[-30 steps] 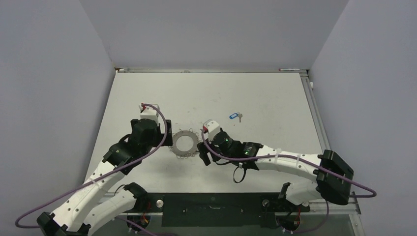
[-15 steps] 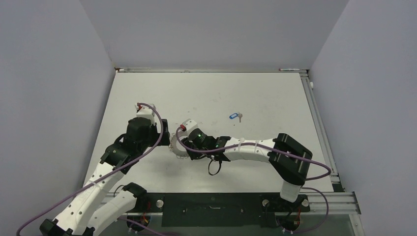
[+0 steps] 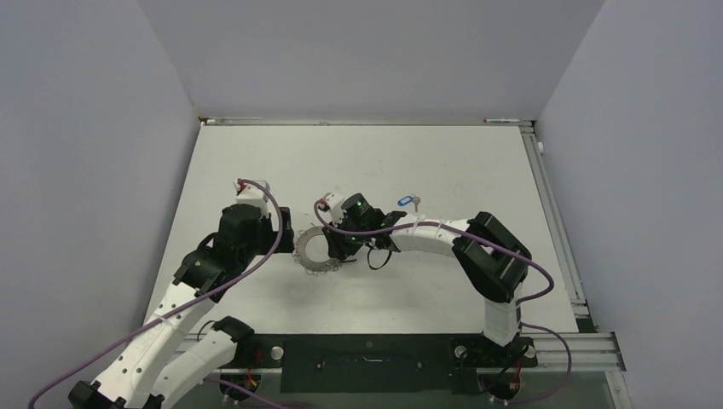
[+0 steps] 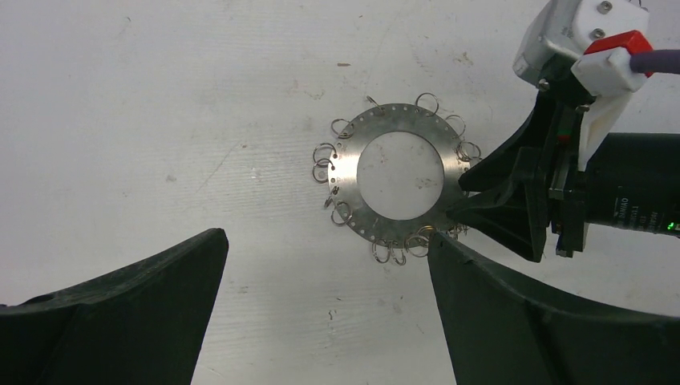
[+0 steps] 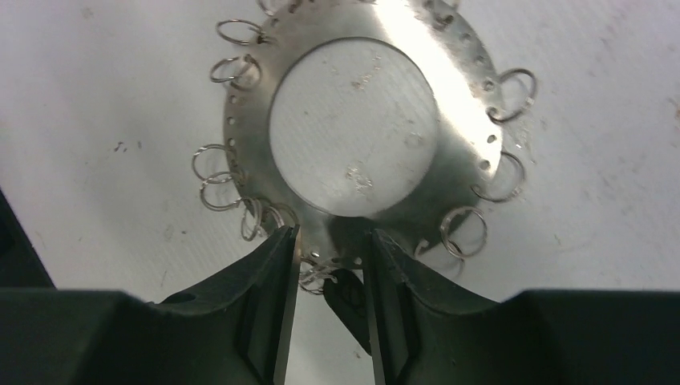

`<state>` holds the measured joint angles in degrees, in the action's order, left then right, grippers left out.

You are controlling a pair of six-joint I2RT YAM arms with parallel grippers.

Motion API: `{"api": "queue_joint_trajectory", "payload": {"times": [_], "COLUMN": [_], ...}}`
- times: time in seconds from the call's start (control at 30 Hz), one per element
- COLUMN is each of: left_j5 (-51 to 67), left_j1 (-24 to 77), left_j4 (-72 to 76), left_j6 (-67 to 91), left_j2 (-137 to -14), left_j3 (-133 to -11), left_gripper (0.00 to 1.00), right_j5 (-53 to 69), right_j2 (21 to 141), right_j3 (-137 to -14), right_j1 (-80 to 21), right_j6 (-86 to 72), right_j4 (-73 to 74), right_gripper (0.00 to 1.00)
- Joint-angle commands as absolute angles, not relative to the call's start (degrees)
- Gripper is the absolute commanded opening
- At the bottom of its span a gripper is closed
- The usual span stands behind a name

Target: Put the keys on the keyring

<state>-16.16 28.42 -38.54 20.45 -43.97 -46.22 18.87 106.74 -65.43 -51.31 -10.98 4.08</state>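
Keyring, flat on the surface, is resting its rim between the narrowed fingers of the right tool, probably for threading; whether they are gripping anything cannot be told. Left tool is hovering released beside it, blue key lying apart.

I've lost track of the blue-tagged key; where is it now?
In the top view the blue-tagged key lies on the table just beyond the right arm, right of the keyring.

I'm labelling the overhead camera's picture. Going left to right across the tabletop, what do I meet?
left gripper → keyring → blue-tagged key. The right gripper overlaps the keyring's right rim, so it is left out.
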Motion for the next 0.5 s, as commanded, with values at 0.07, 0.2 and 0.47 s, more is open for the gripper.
{"api": "queue_joint_trajectory", "payload": {"times": [0.07,0.2,0.47], "left_j5": [-15.92,-15.97,-15.82], "left_j1": [28.17,28.13,28.13], "left_j4": [-36.49,-36.54,-36.41], "left_j6": [19.8,19.78,19.78], "left_j2": [-44.11,-44.03,-43.92], "left_j3": [-46.31,-46.23,-46.17], "left_gripper": [0.93,0.93,0.93], "right_j5": [30.36,30.7,31.84], "right_j2": [110.79,111.65,113.81], "right_j3": [-70.85,-71.43,-72.24], "right_j1": [-52.29,-52.12,-52.01], "right_j6": [-5.91,-5.21,-3.89], "right_j4": [5.21,5.79,7.14], "right_gripper": [0.32,0.31,0.27]}}
